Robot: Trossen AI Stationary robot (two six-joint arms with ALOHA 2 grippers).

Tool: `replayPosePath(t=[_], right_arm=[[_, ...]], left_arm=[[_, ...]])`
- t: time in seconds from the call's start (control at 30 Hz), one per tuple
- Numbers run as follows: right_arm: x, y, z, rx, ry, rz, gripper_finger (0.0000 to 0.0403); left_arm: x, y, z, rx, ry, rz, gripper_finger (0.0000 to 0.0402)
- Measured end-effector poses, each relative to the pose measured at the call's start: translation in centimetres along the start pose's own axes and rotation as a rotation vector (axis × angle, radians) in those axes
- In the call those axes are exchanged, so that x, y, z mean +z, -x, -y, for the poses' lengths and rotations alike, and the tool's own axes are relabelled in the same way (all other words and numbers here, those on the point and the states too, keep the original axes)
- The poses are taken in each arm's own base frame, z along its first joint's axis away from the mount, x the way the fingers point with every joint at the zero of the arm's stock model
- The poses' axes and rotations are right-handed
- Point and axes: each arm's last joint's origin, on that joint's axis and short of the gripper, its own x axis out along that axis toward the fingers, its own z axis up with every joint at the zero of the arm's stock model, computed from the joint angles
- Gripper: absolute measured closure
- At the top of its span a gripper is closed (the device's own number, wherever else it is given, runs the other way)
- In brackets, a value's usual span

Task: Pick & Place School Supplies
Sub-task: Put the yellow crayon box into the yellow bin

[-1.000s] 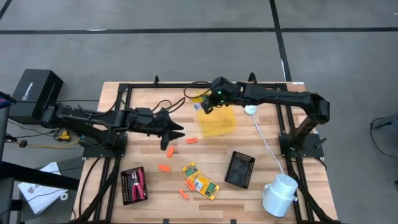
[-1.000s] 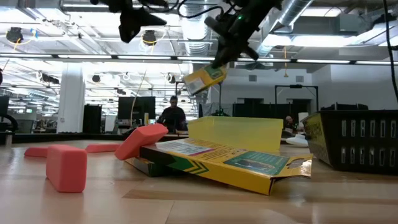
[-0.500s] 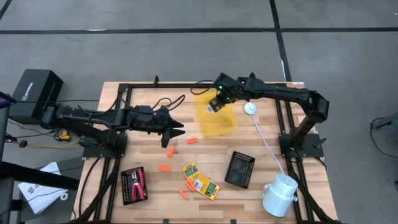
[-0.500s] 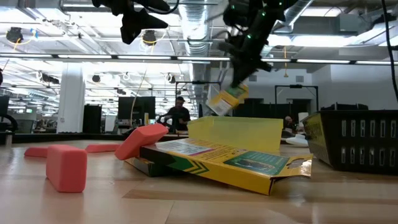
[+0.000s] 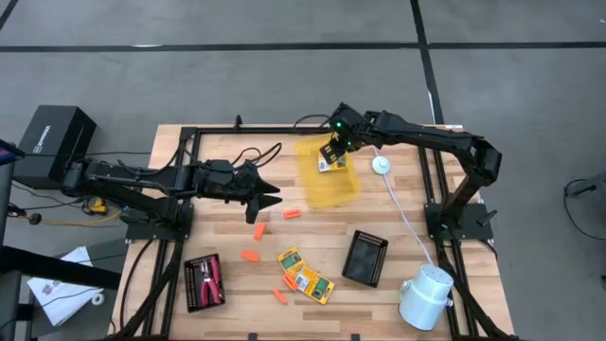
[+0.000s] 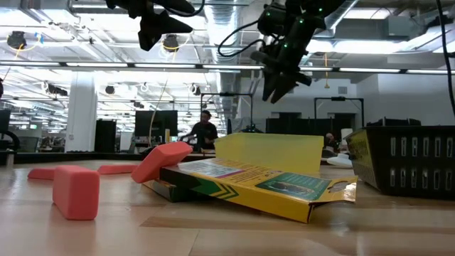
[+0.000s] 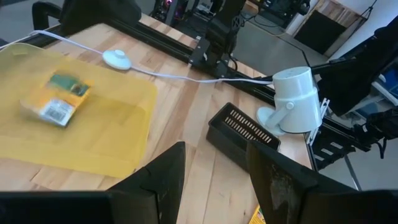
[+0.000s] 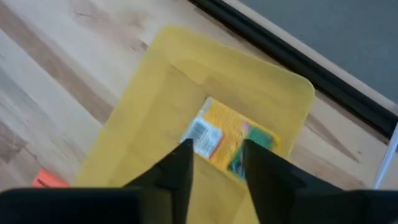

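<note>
Both my jaws are apart and hold nothing.
My right gripper [image 5: 333, 150] is above the yellow tray [image 5: 343, 189], and a card box [image 8: 225, 144] is inside it. My left gripper [image 5: 270, 198] waits near the orange sticks [image 5: 251, 256]. Two more boxes [image 5: 305, 274] lie on the table [image 5: 222, 152].

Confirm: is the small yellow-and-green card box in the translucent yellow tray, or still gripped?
In the tray. The card box lies inside the yellow tray; the right gripper is open above it.

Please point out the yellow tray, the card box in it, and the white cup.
yellow tray [image 5: 339, 190]: high view, bare near part.
card box [image 7: 57, 99]: left wrist view, middle of its face.
white cup [image 7: 296, 99]: left wrist view, its side wall.
</note>
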Motion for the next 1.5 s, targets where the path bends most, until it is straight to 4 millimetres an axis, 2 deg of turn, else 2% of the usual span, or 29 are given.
replayPosePath(t=[0.17, 0.27, 0.47, 0.57, 0.67, 0.8, 1.1, 1.37, 1.5], right_arm=[[0.1, 0.4, -0.4, 0.021, 0.004, 0.031, 0.0217], [0.5, 1.4, -1.0, 0.057, 0.001, 0.094, 0.0204], [1.6, 5.1, -1.5, 0.117, -0.005, 0.199, 0.0212], [2.5, 7.2, -1.5, 0.156, -0.017, 0.286, 0.0222], [3.2, 9.0, -1.5, 0.178, -0.006, 0.344, 0.0230], [3.7, 11.3, -1.5, 0.200, 0.019, 0.410, 0.0233], [3.5, 15.5, -0.9, 0.231, 0.068, 0.508, 0.0221], [2.6, 18.2, -0.5, 0.257, 0.102, 0.564, 0.0221], [2.5, 18.7, -0.4, 0.255, 0.104, 0.578, 0.0223]], left_arm=[[0.0, 0.0, 0.0, 0.000, -0.007, -0.001, 0.0234], [-0.3, 0.0, -0.2, 0.003, -0.024, -0.044, 0.0234], [-2.9, 0.0, -3.2, 0.052, 0.068, -0.428, 0.0234], [-3.0, -0.3, -3.8, -0.062, 0.123, -0.509, 0.0234], [-3.6, -1.2, -4.0, -0.128, 0.159, -0.582, 0.0234], [-5.0, -3.4, -3.9, -0.178, 0.179, -0.669, 0.0232], [-8.3, -8.0, -4.2, -0.128, 0.222, -0.755, 0.0215], [-9.5, -9.4, -4.8, -0.099, 0.242, -0.773, 0.0204], [-9.7, -10.1, -4.8, -0.104, 0.254, -0.751, 0.0204]])
